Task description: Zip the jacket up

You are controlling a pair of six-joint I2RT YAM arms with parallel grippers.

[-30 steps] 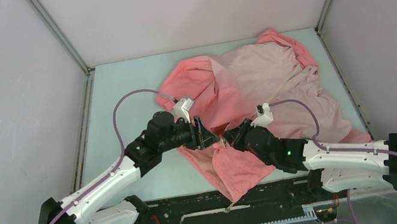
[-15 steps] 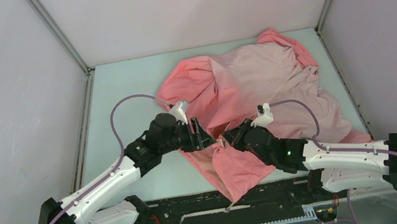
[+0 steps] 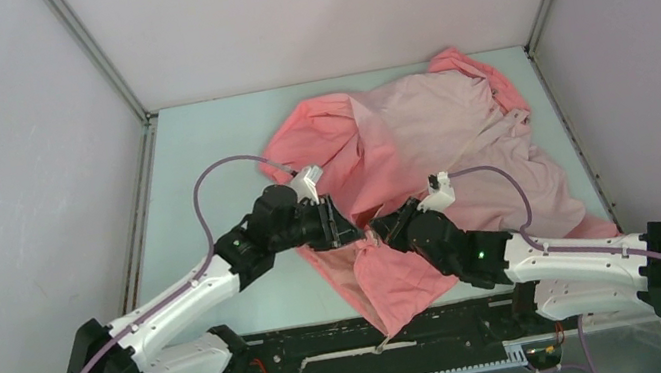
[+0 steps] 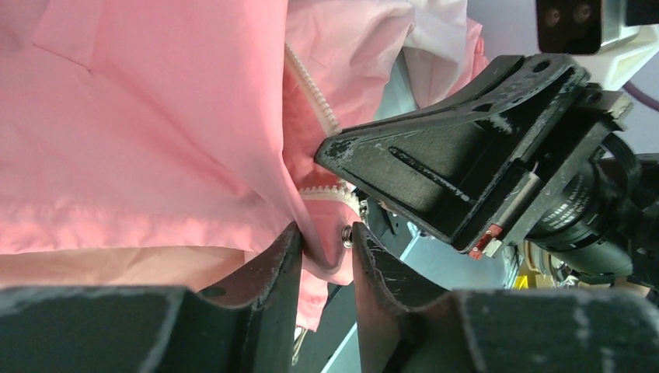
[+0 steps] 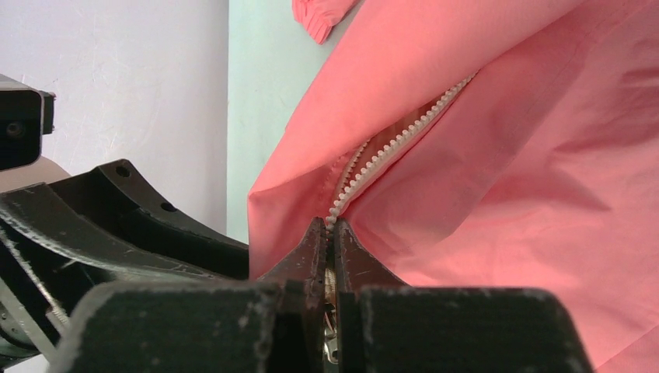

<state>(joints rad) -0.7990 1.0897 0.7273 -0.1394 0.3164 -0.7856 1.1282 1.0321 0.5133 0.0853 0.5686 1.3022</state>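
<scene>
The jacket (image 3: 439, 133), coral fading to pale pink, lies crumpled across the middle and right of the table. Its light zipper (image 5: 404, 136) shows in the right wrist view and in the left wrist view (image 4: 315, 97). My left gripper (image 3: 344, 232) is part open around a fold of the jacket's front edge by a metal snap (image 4: 346, 235). My right gripper (image 3: 377, 234) is shut on the zipper's lower end, a metal piece between its fingers (image 5: 315, 249). The two grippers nearly touch at the jacket's front opening.
The pale green table (image 3: 200, 158) is walled by grey panels left, back and right. A coral flap of the jacket (image 3: 393, 282) hangs toward the near edge. Purple cables loop above both arms.
My left gripper has shifted slightly and turned, staying on the jacket edge. Its cable loop has moved. The right arm has barely moved.
</scene>
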